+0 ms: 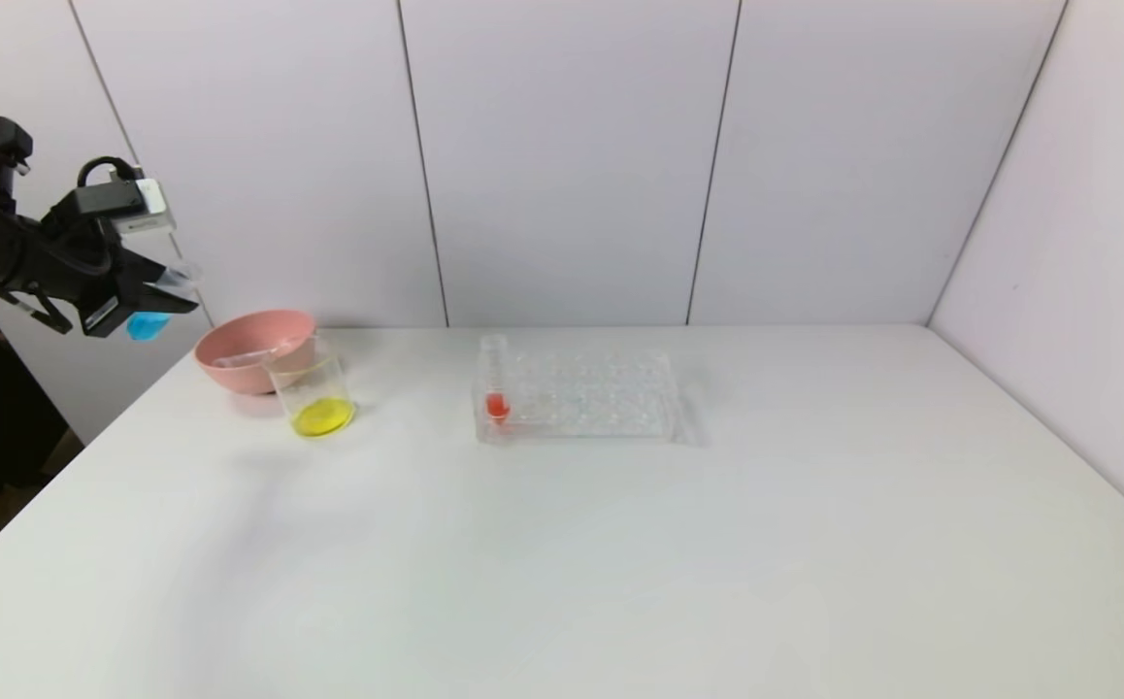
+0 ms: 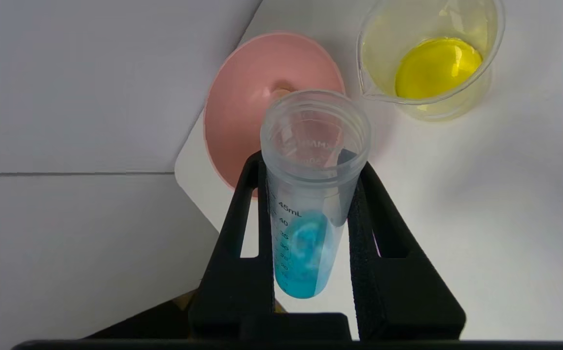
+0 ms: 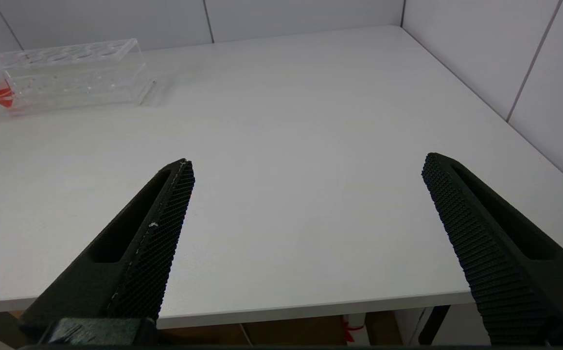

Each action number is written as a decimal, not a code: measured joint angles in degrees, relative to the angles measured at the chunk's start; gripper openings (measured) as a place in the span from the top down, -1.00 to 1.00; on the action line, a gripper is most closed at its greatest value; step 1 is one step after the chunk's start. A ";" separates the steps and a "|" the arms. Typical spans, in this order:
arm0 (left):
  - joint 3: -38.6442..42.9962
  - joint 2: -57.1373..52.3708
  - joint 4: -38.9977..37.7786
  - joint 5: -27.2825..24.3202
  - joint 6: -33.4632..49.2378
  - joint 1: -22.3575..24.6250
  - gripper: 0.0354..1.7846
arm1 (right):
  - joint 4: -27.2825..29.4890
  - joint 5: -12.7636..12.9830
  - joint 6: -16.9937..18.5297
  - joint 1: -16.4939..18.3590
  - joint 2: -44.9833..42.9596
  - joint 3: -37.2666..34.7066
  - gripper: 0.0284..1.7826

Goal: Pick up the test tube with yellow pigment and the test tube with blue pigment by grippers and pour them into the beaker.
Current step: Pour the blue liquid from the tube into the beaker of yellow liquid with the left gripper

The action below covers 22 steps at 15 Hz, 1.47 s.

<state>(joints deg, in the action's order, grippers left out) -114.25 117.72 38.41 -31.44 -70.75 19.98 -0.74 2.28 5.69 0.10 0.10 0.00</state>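
Test tube with blue pigment (image 2: 306, 243) clamped in left end effector (image 2: 310, 204) beyond white surface (image 1: 620, 544), grey-panelled walls; right end effector (image 3: 306, 180), wide, appears only in its wrist view

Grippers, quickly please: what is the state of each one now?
Left gripper: closed on the clear graduated test tube with blue pigment, off the table's left edge near the pink bowl.
Right gripper: open, holding nothing, raised at the white table's front edge.
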 joint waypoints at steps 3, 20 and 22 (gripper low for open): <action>0.09 0.85 -2.76 0.33 -5.49 -1.30 0.53 | 0.00 -0.02 0.00 0.00 0.00 0.00 -0.92; 0.09 3.66 -4.85 2.97 -20.86 -4.36 0.53 | -0.02 0.00 -0.02 0.00 0.00 0.00 -0.92; 0.09 3.67 -4.90 3.50 -22.47 -4.68 0.53 | -0.02 -0.02 -0.02 0.00 0.00 0.00 -0.92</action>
<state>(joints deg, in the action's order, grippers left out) -114.16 121.39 33.51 -27.94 -93.22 15.30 -0.77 2.26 5.67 0.10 0.10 0.00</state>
